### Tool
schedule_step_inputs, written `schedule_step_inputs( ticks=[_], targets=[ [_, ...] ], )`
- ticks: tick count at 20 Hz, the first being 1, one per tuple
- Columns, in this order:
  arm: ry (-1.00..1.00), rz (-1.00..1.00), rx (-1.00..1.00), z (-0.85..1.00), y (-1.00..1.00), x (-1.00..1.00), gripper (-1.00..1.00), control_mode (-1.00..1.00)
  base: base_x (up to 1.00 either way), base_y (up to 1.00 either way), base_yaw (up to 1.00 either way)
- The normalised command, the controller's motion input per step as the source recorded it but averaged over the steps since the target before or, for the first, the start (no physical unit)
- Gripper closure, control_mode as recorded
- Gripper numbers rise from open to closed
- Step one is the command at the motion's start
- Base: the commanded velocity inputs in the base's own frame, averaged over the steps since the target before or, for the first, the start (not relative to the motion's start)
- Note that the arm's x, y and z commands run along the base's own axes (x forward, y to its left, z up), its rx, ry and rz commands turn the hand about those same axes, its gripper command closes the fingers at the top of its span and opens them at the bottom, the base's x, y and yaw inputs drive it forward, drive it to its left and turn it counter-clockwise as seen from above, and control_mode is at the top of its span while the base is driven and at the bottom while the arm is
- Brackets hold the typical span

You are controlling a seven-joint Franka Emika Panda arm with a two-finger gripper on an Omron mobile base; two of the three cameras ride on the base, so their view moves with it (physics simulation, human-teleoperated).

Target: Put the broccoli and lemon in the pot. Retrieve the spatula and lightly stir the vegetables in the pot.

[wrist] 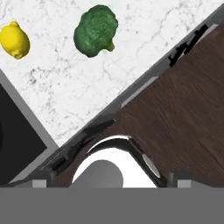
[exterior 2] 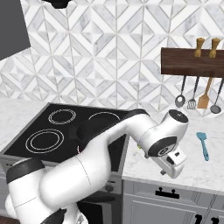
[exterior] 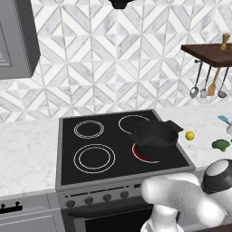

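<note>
The black pot (exterior: 154,136) sits on the stove's front right burner. On the marble counter to its right lie the yellow lemon (exterior: 190,135) and, further right, the green broccoli (exterior: 221,145). The teal spatula (exterior 2: 202,144) lies flat on the counter beyond them. My gripper (exterior 2: 170,168) hangs over the counter's front edge, pointing down, open and holding nothing. In the hand view the lemon (wrist: 14,40) and broccoli (wrist: 95,30) lie on the counter at the top, well away from my gripper (wrist: 111,183), whose fingertips stand far apart at the bottom. In the right base view my arm hides most of the pot.
A wooden shelf (exterior 2: 192,63) on the wall holds hanging ladles and a tan wooden spatula (exterior 2: 203,100). The black stovetop (exterior: 90,140) has a glowing red burner under the pot. Drawer fronts (exterior 2: 166,192) and brown floor (wrist: 183,109) lie below the counter edge.
</note>
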Motion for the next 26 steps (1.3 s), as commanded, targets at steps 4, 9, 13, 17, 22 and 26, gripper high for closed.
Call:
schedule_step_inputs(
  ticks=[4,9,13,17,22,26],
  targets=[
    [-0.06,-0.05,0.13,-0.51,-0.51,0.44,-1.0,-1.0,0.0,0.0,0.0],
    [-0.02,-0.01,0.19,-0.2,-0.38,0.66,-1.0,-1.0,0.0,0.0,0.0],
    [0.01,0.0,0.24,-0.01,-0.4,0.6,-1.0,-1.0,0.0,0.0,0.0],
    [0.0,-0.04,0.1,-0.26,-0.26,0.47,-1.0,-1.0,0.0,0.0,0.0],
    [-0.02,-0.17,0.0,-0.52,-0.07,0.36,-1.0,-1.0,0.0,0.0,0.0],
    [-0.08,-0.3,0.0,-0.52,0.09,0.25,-1.0,-1.0,0.0,0.0,0.0]
  ],
)
